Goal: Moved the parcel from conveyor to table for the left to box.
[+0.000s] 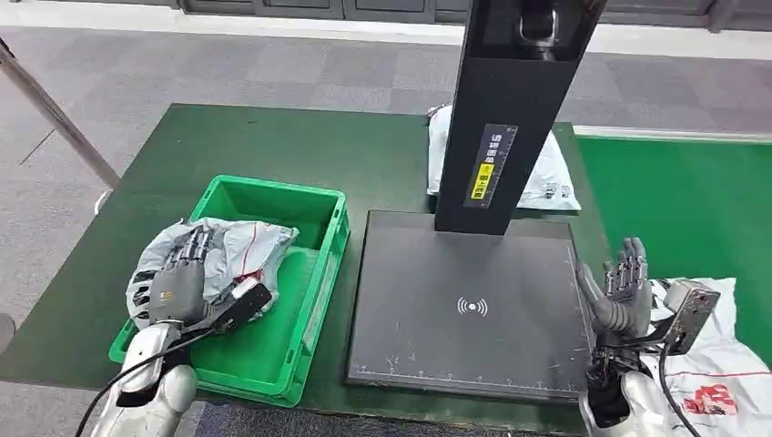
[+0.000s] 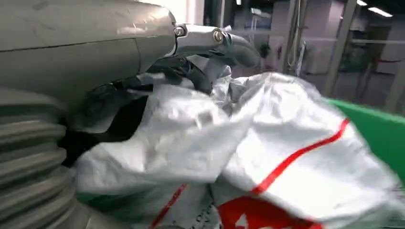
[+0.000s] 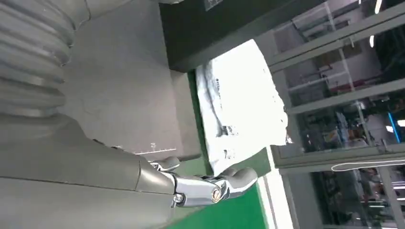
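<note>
Parcel (image 1: 238, 255): crumpled grey-white bag with red print, in the green crate (image 1: 314, 205) at the worktop's (image 1: 228, 137) left end, seemingly just boxed.
Left hand (image 1: 182, 273): open on top of the bag, releasing it.
Right hand (image 1: 622, 284): fingers spread, holding nothing, beside the dark scanner plate (image 1: 469, 305).
Second bag (image 1: 546, 177): lying behind the scanner post.

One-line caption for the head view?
Left hand open on a parcel in the green box; right hand open.

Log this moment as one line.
left hand: open, on parcel in green bin | right hand: open, beside scanner plate | second parcel: behind scanner post
</note>
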Controlling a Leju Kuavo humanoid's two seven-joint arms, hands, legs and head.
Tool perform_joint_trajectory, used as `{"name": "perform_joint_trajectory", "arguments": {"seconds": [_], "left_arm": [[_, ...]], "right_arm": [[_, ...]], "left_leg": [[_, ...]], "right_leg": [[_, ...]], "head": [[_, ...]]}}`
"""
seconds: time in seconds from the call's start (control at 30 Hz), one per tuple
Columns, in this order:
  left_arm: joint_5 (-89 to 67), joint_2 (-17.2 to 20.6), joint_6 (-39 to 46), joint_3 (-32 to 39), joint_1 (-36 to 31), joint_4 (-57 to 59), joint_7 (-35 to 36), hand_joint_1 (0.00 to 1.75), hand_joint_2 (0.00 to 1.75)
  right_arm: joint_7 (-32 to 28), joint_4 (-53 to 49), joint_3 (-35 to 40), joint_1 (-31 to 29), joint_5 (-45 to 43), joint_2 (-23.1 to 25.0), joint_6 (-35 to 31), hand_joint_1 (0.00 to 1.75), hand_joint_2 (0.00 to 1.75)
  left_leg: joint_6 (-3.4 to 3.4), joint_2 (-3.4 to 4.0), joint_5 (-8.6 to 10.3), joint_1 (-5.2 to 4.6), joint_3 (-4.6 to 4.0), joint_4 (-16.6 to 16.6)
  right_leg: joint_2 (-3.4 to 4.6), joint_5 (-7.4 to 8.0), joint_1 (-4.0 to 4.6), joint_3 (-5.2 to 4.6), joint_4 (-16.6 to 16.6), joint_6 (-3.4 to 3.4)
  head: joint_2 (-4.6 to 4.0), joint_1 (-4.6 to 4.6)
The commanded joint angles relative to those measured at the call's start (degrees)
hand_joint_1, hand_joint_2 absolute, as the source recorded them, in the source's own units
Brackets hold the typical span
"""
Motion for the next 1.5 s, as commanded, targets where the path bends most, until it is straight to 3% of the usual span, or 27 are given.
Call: {"name": "perform_joint_trajectory", "arguments": {"seconds": [0.03,0.2,0.37,0.57,0.63,0.73,0.8,0.93,1.07,1.13,1.27,1.5], "left_arm": [[4.6,0.4,0.0,0.0,-0.8,-0.1,-1.8,0.00,1.75],[5.3,0.3,0.0,0.0,-0.9,0.2,-2.0,0.00,1.75],[32.4,-1.5,-1.1,0.2,-2.7,-5.2,-15.5,0.00,1.75],[32.6,-1.2,-1.1,0.0,-2.7,-5.5,-15.5,0.00,1.75],[50.1,-3.5,-3.3,-1.6,-5.7,-6.7,-18.9,0.00,1.75],[52.6,-4.2,-3.4,-3.4,-6.0,-6.6,-19.5,0.00,1.75],[50.0,-5.6,1.3,-4.7,-6.4,-6.5,-20.7,0.00,1.75],[50.7,-7.5,2.7,-7.1,-8.0,-5.9,-19.9,0.00,1.75],[60.6,-8.4,-6.4,-13.1,-8.4,-5.1,-18.1,0.00,1.75],[62.6,-8.8,-7.0,-16.2,-8.8,-3.5,-17.8,0.00,1.75],[67.0,-10.0,-12.0,-24.2,-11.1,3.9,-15.8,0.00,1.75],[71.0,-10.6,-12.7,-27.8,-13.1,9.1,-15.8,0.00,1.75]], "right_arm": [[0.4,0.5,-3.5,-0.2,0.0,1.5,0.0,0.00,1.75],[0.4,0.5,-3.5,-0.2,0.0,1.5,0.0,0.00,1.75],[1.0,0.5,-3.6,0.2,-0.2,0.9,0.3,0.00,1.75],[1.0,0.5,-3.7,0.2,-0.3,0.9,0.3,0.00,1.75],[2.4,0.2,-5.5,0.5,0.9,0.0,-0.9,0.00,1.75],[2.5,1.6,-5.3,-0.6,2.9,-0.3,-2.0,0.00,1.75],[3.9,3.3,-5.0,-1.3,6.0,-1.0,-2.6,0.00,1.75],[4.6,4.3,-6.3,-1.5,7.8,-1.3,-3.3,0.00,1.75],[6.2,7.6,-6.5,-3.9,14.7,-2.1,-6.5,0.00,1.75],[7.0,9.0,-7.6,-5.1,16.4,-1.4,-6.2,0.00,1.75],[10.2,16.8,-7.1,-8.8,29.2,-3.9,-12.2,0.00,1.75],[10.3,23.3,-8.0,-11.8,32.9,-5.1,-12.8,0.00,1.75]], "left_leg": [[-0.01,0.06,0.01,0.00,0.02,0.0],[-0.02,0.06,0.00,0.00,0.03,0.0],[-0.03,0.00,0.00,0.05,-0.06,0.0],[-0.02,0.00,0.00,0.03,-0.09,0.0],[-0.02,-0.09,0.00,0.06,-0.18,0.1],[-0.02,0.02,0.01,0.03,-0.08,0.0],[0.00,0.01,0.01,0.00,-0.10,0.0],[0.01,-0.10,0.05,0.04,-0.09,0.0],[0.01,-0.08,0.03,0.00,-0.09,0.0],[0.02,0.00,0.00,0.01,-0.08,0.0],[0.03,0.03,0.00,0.00,-0.03,0.0],[0.03,0.05,0.00,-0.02,-0.02,0.0]], "right_leg": [[-0.01,0.02,0.01,0.03,-0.1,-0.03],[0.02,0.01,0.01,0.01,0.0,-0.04],[-0.07,0.01,0.07,-0.04,-0.1,-0.06],[-0.03,0.01,0.04,-0.09,0.0,-0.03],[-0.14,0.00,0.07,-0.13,0.0,-0.03],[-0.06,0.03,0.05,-0.06,-0.1,-0.04],[-0.06,0.02,0.01,-0.10,-0.1,-0.01],[-0.21,0.05,0.06,0.02,-0.2,-0.02],[-0.12,0.04,0.01,-0.02,-0.1,0.00],[-0.05,0.05,0.02,-0.03,-0.1,-0.01],[-0.05,0.07,0.02,0.01,-0.2,-0.01],[-0.01,0.12,0.00,0.03,-0.2,0.04]], "head": [[0.00,0.00],[0.00,-0.02],[0.00,0.00],[-0.02,0.00],[0.00,0.00],[0.00,0.00],[0.00,0.00],[0.00,0.00],[0.00,0.00],[0.00,0.00],[0.00,0.00],[-0.02,0.00]]}}
